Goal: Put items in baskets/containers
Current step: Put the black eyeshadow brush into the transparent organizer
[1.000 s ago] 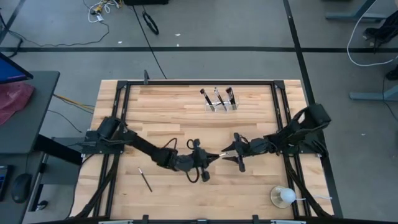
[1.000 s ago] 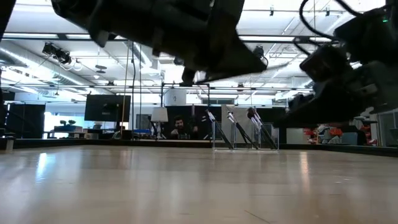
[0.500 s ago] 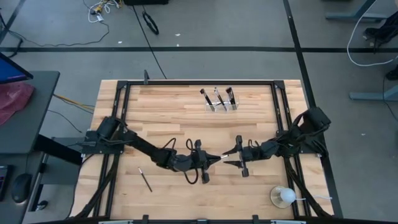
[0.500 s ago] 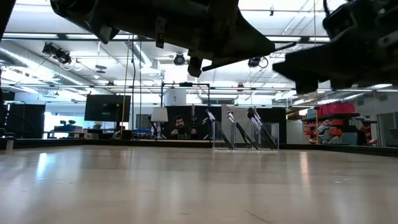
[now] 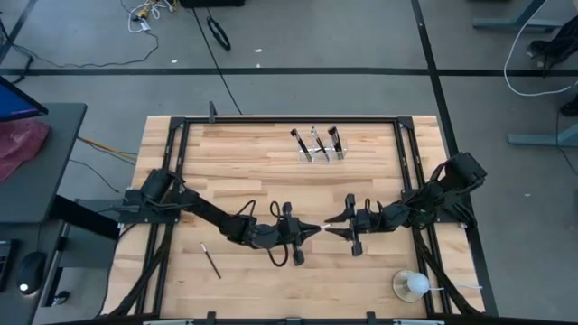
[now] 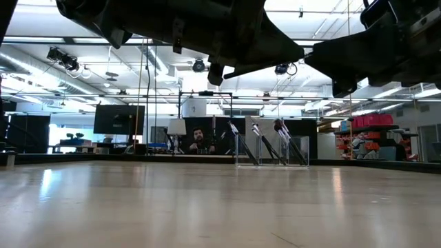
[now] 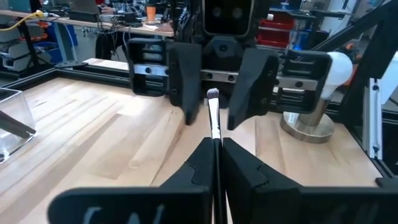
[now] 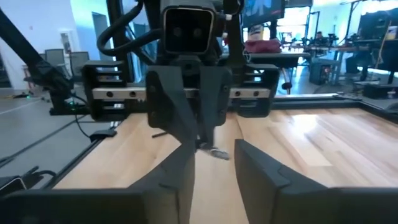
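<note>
My left gripper (image 5: 305, 229) is shut on a thin makeup brush (image 7: 214, 121) held above the middle of the table, its bristle tuft (image 7: 211, 94) pointing toward the table's right edge. My right gripper (image 5: 330, 224) faces it, open. Its two fingers (image 7: 186, 81) stand on either side of the tuft end without touching it. The clear organizer (image 5: 321, 152) stands at the far middle with three brushes leaning in it. One more brush (image 5: 210, 260) lies flat on the table at the near left. My left gripper pinches the brush's dark handle (image 7: 216, 142) between its two fingers. The fingers lie level, coming from the table's left, along the brush. The brush sticks straight out past the fingertips, tuft end forward, lifted clear of the table.
A white ball on a metal round base (image 5: 413, 285) stands at the near right corner. Black frame rails (image 5: 172, 162) run along the table's left, right and far edges. Bare wood lies between the grippers and the organizer. A person (image 6: 198, 140) sits in the room behind.
My right gripper has drawn back a little toward the table's right edge and has risen, staying in front of the brush's tuft end. My left gripper keeps its hold on the brush near the table's middle.
</note>
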`<act>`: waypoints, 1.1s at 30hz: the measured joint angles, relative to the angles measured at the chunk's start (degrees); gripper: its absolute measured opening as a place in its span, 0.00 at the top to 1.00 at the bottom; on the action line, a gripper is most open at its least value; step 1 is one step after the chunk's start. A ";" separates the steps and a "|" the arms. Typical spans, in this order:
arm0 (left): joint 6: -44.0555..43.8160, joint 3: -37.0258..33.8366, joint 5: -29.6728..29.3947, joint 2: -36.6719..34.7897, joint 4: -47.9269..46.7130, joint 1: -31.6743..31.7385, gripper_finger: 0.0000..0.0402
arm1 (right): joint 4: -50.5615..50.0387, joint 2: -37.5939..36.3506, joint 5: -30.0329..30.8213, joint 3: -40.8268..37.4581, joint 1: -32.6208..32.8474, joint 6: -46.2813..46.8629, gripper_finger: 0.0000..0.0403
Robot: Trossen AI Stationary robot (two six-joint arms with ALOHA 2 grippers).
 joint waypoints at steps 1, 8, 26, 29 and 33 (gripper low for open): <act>0.00 0.00 -0.31 0.00 0.00 0.00 0.94 | -0.02 0.00 -0.15 0.00 0.00 0.06 0.73; -0.02 -0.02 -0.62 -0.02 -0.02 -0.02 0.93 | -0.06 0.00 -0.55 0.02 0.00 0.14 0.92; -0.15 -0.02 -1.27 -0.09 -4.36 0.70 0.54 | -7.67 -2.73 7.25 0.04 0.04 3.95 0.99; -0.50 -0.02 -3.98 -0.11 -7.28 0.09 0.46 | -17.63 -9.48 11.74 0.04 -0.02 5.73 1.00; -3.81 -0.02 -8.51 -0.11 -12.57 -1.09 0.41 | -35.86 -23.22 16.17 0.71 -0.20 7.67 1.00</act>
